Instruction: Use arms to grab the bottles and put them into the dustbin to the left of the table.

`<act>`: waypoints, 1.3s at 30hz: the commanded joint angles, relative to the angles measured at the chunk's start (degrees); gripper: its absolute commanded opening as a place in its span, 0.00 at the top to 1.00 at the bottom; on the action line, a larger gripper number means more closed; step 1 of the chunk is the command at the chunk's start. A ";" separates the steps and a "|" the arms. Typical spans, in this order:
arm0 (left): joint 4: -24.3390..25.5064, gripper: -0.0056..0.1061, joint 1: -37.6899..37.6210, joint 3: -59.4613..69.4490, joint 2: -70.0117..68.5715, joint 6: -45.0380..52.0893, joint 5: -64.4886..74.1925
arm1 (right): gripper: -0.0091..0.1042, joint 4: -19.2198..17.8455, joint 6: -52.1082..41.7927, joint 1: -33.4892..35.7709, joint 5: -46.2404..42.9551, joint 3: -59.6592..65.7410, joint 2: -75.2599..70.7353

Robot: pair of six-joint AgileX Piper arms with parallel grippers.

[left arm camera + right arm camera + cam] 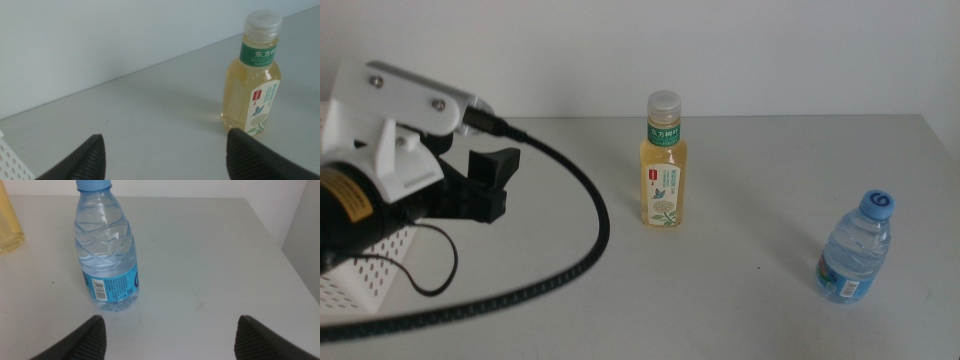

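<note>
Tea bottle (pixel 663 165), yellow with green label and grey cap, stands upright mid-desk (pixel 750 300), clear path between it and the left gripper (pixel 492 180), which hovers at the left beside the white perforated dustbin (pixel 365 268) with fingers (pixel 85 159) spread open and empty, a black cable (pixel 582 250) looping across the desk in front. Small blue-capped water bottle (pixel 856 250) stands upright near the right edge, well apart from the tea bottle. Right gripper (pixel 170 340) sits just in front of the water bottle, fingers open wide, holding nothing.
</note>
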 commanded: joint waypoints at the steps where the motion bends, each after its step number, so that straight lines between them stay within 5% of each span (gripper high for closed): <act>1: 0.26 0.24 -0.43 3.19 -1.66 -1.84 -12.61 | 0.34 -0.28 -0.33 0.00 -4.12 -0.55 -1.24; 17: 0.92 0.24 -2.03 11.56 0.18 -6.84 -26.43 | 0.34 -0.28 -0.33 0.00 -4.12 -0.55 -1.24; 34: 0.65 0.24 -13.93 4.04 25.32 -9.59 -45.90 | 0.34 -0.28 -0.33 0.00 -4.12 -0.55 -1.24; 39: -3.73 0.24 -15.44 -1.36 31.36 -9.72 -45.52 | 0.34 -0.28 -0.33 0.00 -4.12 -0.55 -1.24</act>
